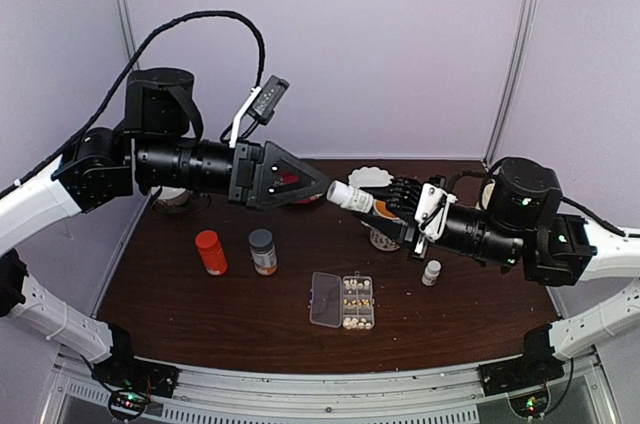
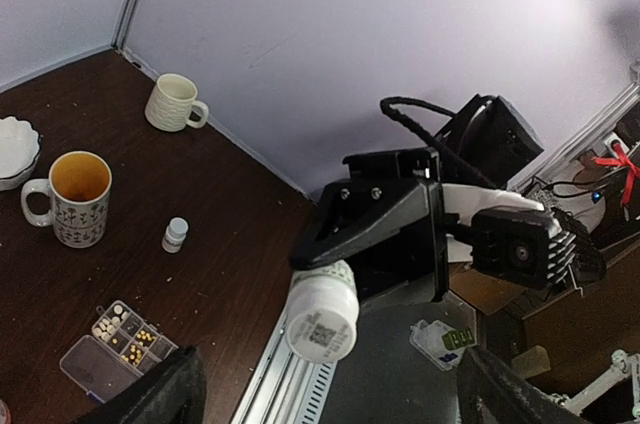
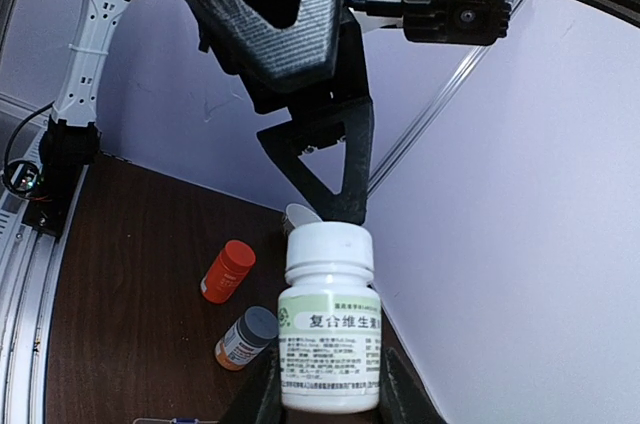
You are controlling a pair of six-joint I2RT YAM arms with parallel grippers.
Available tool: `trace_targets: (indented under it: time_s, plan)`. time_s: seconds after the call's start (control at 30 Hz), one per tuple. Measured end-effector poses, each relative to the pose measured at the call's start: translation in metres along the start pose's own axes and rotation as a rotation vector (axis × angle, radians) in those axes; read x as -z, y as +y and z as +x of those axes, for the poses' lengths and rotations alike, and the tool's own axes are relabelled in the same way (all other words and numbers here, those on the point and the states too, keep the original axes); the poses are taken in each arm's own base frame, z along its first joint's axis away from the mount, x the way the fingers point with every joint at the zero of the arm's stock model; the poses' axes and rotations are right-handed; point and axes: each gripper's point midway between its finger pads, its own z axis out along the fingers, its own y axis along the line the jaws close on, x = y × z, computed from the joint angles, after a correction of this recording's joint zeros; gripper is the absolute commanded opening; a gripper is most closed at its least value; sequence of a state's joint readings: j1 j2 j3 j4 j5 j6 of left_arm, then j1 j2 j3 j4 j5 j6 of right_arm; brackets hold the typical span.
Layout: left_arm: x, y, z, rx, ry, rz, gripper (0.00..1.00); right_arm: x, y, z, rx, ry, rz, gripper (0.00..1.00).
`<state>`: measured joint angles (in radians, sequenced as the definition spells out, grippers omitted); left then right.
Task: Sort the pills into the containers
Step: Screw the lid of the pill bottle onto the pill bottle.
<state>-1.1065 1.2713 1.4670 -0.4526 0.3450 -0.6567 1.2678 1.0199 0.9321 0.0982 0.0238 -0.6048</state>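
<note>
Lying in several cells of the container (image 1: 341, 316), at the near middle of the table (image 1: 200, 314), some pills (image 1: 354, 294) seem sorted. Right gripper (image 1: 378, 210) clamps a capped white bottle (image 1: 350, 197); left gripper (image 1: 322, 187) gapes empty at its cap, so more remains.

Soft even light, pale glare on walls (image 2: 400, 44), wrist views slightly blurred.

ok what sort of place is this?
Likely a robot lab test cell: table walled by plain white panels, metal rail at its near edge, staged props like the pill box and the white bottle in the right hand.
</note>
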Motion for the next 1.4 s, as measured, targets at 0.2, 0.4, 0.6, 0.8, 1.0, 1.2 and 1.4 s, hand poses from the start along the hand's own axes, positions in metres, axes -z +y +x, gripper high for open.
trace_targets:
  time_s: [0.2,0.4,0.6,0.8,1.0,1.2,1.4]
  plan:
    - [0.001,-0.004,0.003,0.043,0.018,0.024,0.85,-0.009,0.003,-0.001,0.032,0.014,-0.005,0.00]
    - [0.000,-0.001,0.009,0.070,0.041,0.014,0.81,-0.011,0.002,-0.002,0.046,0.018,-0.005,0.00]
    - [-0.004,0.003,0.013,0.089,0.057,0.003,0.72,-0.018,0.007,-0.003,0.049,0.023,-0.017,0.00]
    - [-0.009,0.007,0.016,0.101,0.072,-0.006,0.61,-0.024,0.013,0.003,0.053,0.041,-0.032,0.00]
    - [-0.010,0.011,0.019,0.106,0.081,-0.021,0.43,-0.027,0.016,0.005,0.055,0.055,-0.036,0.00]
    - [-0.010,0.011,0.019,0.106,0.082,-0.022,0.50,-0.027,0.013,0.005,0.053,0.064,-0.025,0.00]
    - [-0.010,0.012,0.019,0.107,0.084,-0.024,0.37,-0.027,0.012,0.006,0.049,0.067,-0.019,0.00]
